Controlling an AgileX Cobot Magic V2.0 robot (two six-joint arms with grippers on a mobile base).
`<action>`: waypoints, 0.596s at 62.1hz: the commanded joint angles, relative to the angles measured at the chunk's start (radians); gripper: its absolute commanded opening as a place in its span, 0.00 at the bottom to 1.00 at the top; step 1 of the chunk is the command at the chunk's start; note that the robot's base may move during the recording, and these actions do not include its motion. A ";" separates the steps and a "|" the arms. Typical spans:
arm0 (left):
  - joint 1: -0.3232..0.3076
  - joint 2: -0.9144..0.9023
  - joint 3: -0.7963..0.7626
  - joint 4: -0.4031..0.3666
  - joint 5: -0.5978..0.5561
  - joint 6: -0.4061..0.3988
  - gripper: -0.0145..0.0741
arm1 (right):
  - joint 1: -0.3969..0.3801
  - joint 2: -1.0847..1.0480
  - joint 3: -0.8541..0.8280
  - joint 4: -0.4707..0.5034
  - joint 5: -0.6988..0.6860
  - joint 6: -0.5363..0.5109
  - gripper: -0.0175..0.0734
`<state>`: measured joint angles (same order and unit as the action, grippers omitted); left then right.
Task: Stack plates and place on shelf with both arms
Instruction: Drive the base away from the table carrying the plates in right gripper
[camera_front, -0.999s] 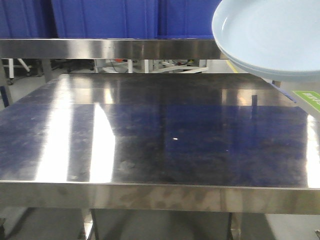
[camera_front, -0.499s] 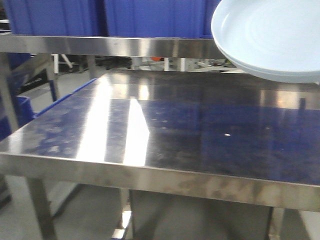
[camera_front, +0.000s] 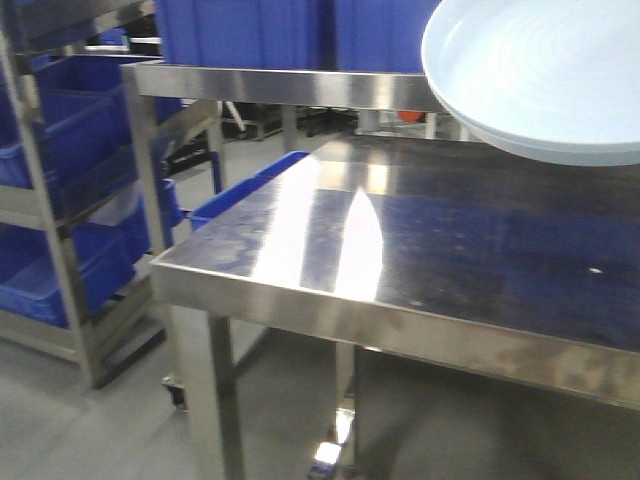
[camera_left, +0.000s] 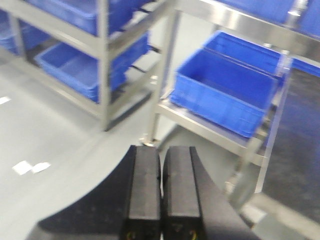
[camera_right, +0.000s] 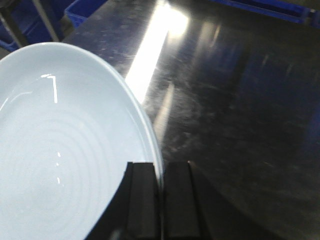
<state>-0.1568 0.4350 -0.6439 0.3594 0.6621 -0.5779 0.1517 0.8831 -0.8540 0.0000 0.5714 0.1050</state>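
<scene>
I see bright light from above throwing a white glare streak down the worktop (camera_front: 340, 235) in the front and right wrist views, small glints on the plates (camera_right: 50, 150), and the left wrist view soft with blur, its crates (camera_left: 225, 90) smeared.

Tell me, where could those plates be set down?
The steel tabletop is bare from its front edge back to the rail under the blue crates. The plates hang above its right side. The rack at left is crowded with more crates.
</scene>
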 joint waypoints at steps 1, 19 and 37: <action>0.002 0.007 -0.027 0.013 -0.079 -0.007 0.27 | -0.006 -0.012 -0.031 0.000 -0.086 -0.005 0.25; 0.002 0.007 -0.027 0.013 -0.079 -0.007 0.27 | -0.006 -0.012 -0.031 0.000 -0.086 -0.005 0.25; 0.002 0.007 -0.027 0.013 -0.079 -0.007 0.27 | -0.006 -0.012 -0.031 0.000 -0.086 -0.005 0.25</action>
<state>-0.1568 0.4350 -0.6439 0.3594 0.6621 -0.5779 0.1517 0.8831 -0.8540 0.0000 0.5714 0.1050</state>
